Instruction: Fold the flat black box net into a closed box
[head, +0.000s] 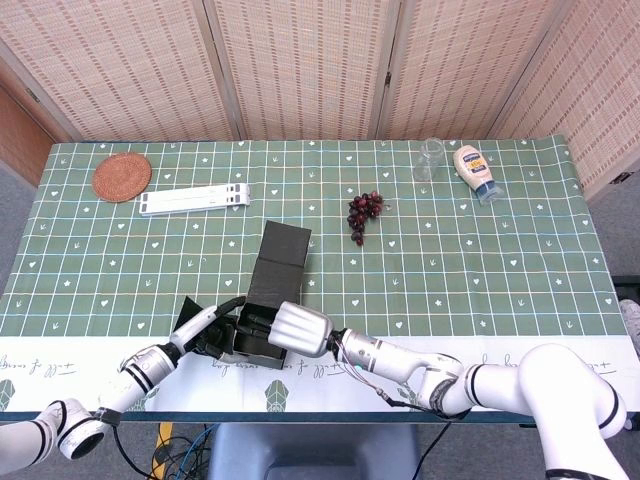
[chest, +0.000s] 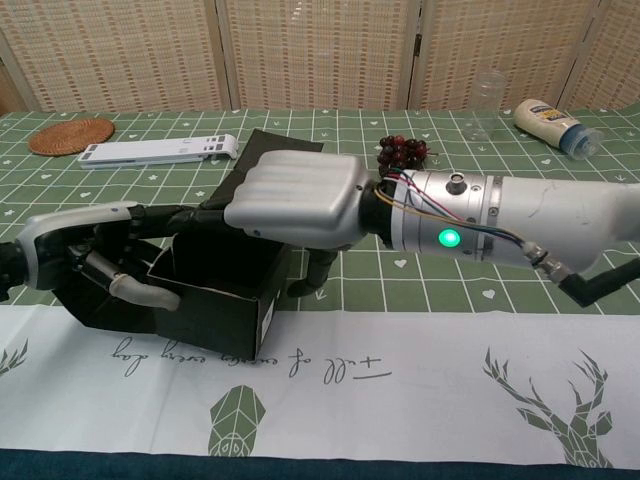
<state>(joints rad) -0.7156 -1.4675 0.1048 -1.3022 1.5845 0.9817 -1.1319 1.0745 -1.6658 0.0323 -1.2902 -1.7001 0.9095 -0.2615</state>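
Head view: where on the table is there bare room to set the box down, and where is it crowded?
Bare cloth lies right of the grapes, below the mayonnaise bottle, and between the white stand and the black box. The near edge is crowded: the left hand and right hand are at the box.

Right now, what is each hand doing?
Left hand: fingers grip the left side of the black box.
Right hand: rests on the box; its grip cannot be told.
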